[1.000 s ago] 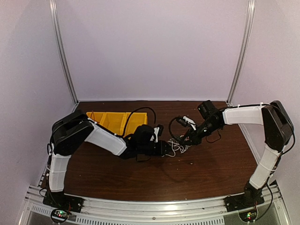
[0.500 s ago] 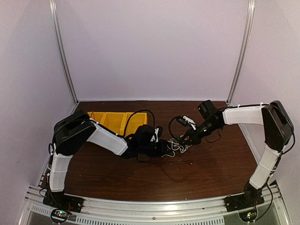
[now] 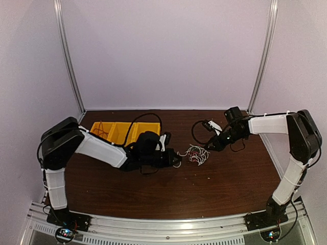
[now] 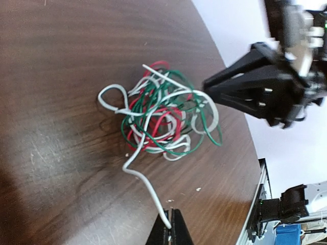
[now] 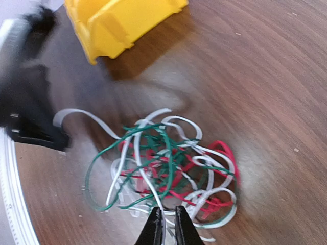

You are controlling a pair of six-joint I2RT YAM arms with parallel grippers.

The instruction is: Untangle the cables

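Table (image 3: 204, 189): dark wood, carrying everything. Yellow bin (image 3: 116, 131): far left, well apart from the work. The cables (image 3: 196, 154), a knot of red, white and green loops, lie on the table near its middle, between my two arms. My right pincer (image 3: 207, 147) sits at the knot's right edge, closed to a slit, apparently on a strand there. My left pincer (image 4: 170, 227) is clamped on the free end of one white strand (image 4: 145, 184) trailing out of the knot. Step in hand, as I judge it — drawing this strand clear. The next move calls for a slow leftward pull while the right anchors the knot — watching for loops that tighten.
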